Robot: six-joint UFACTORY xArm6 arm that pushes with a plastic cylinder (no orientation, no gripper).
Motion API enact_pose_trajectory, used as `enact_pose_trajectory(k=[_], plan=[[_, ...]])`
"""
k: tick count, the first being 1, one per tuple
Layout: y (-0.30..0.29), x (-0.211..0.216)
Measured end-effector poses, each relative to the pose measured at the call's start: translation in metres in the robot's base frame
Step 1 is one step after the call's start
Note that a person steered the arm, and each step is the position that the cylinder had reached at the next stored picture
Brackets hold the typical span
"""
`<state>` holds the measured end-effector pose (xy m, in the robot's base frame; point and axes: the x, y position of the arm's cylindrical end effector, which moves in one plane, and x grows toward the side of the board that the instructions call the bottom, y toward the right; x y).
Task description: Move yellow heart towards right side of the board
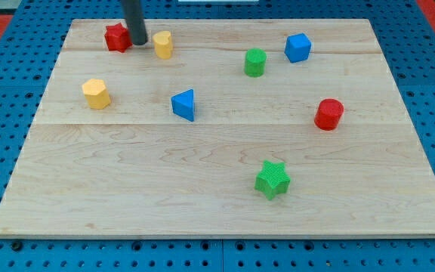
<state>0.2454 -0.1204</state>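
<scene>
Beside my tip (139,43), a gripperless tool, stands the small upright yellow heart (163,44).

Dark rod enters from view's top edge in upper left of frame, stands nearly upright. My tip (139,43) is down at worktop level.

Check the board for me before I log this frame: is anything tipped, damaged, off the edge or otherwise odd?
Nothing stands out. All eight blocks sit on the wooden board, none over an edge or visibly damaged. My tip rests between the red star and the yellow heart, on the heart's left in the view.
</scene>
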Motion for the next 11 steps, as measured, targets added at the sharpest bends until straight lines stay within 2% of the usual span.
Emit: enact_pose_trajectory(k=[1, 2, 3, 4, 6, 7, 8, 9, 11], plan=[[0.056, 0.003], [0.027, 0.009], [0.025, 0.034], [0.06, 0.034], [0.061, 0.032], [0.036, 0.044], [0.055, 0.058], [0.087, 0.04], [0.134, 0.054]])
